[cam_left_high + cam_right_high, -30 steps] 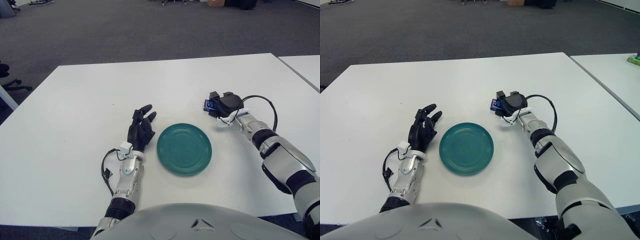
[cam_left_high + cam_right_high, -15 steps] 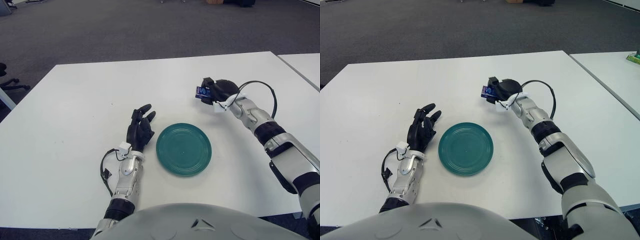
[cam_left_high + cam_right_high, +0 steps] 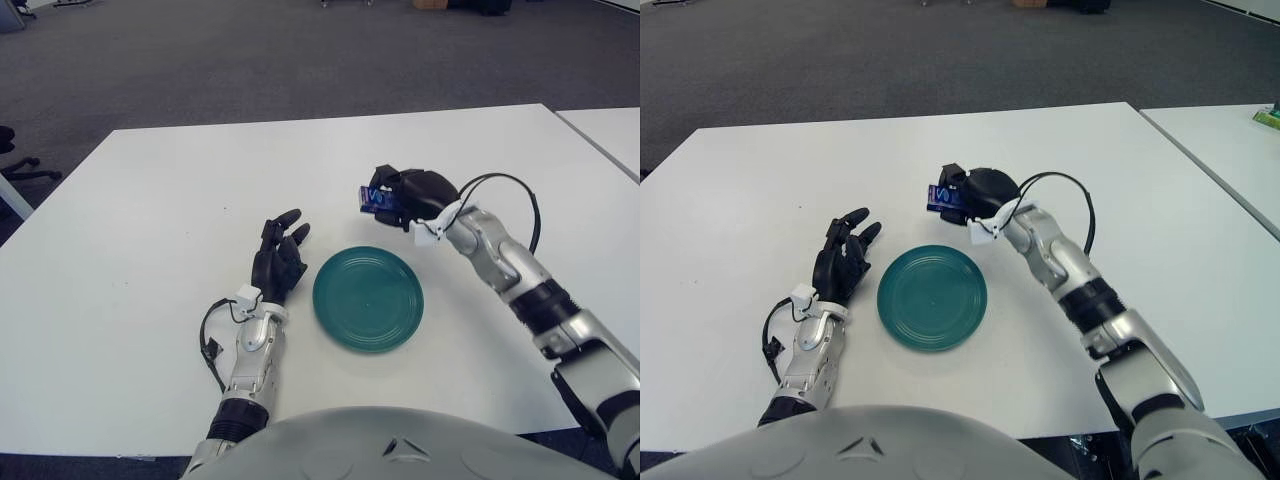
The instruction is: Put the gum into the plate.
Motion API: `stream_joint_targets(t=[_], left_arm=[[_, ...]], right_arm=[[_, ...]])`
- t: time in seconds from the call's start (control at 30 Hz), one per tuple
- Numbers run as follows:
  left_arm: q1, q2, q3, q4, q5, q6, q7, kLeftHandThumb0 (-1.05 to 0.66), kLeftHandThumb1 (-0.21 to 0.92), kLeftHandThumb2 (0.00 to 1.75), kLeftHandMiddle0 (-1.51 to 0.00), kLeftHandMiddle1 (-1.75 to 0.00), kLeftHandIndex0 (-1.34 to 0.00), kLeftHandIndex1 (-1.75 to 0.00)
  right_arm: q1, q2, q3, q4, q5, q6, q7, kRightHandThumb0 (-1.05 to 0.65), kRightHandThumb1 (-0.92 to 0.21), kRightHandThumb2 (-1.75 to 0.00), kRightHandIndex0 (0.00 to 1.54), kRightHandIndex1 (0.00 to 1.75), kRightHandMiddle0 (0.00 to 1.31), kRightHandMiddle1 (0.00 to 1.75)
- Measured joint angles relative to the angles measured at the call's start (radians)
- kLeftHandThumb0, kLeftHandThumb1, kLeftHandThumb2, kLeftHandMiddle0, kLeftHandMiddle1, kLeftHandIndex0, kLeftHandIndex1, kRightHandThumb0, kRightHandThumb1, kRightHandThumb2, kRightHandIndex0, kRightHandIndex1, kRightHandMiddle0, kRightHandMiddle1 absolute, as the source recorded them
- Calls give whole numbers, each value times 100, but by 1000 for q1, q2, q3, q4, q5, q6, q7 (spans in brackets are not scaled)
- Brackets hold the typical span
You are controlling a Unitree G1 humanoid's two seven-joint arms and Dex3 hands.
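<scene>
A round teal plate (image 3: 368, 297) lies on the white table (image 3: 150, 200) near its front middle. My right hand (image 3: 400, 195) is raised above the table just beyond the plate's far edge, its fingers shut on a small blue gum pack (image 3: 376, 199) that sticks out to the left of the fist. My left hand (image 3: 279, 262) shows just left of the plate, palm down, fingers spread and holding nothing.
A second white table (image 3: 1230, 150) stands to the right, across a narrow gap. Grey carpet lies beyond the far edge. A black cable (image 3: 500, 185) loops off my right wrist.
My right hand has lifted the gum off the table and carried it left, from right of the plate to above its far edge. The left hand has stayed put.
</scene>
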Motion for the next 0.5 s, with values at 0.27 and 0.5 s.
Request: stream_joint_targets(t=[0.27,0.5], left_arm=[[1,0,4,-1,-1,-1,0,-91,92,88,-38,-58,-21,-110],[1,0,6,-1,1,2,6,-91,92,90,-36,-55,-21,-110]], right_arm=[[92,-3,5,-203,-37,25,134,-44,-92,-79,98,175,73,175],[110,-16,21,-317,-76,-14,242,-47,-92,-78,96,175,70,175]])
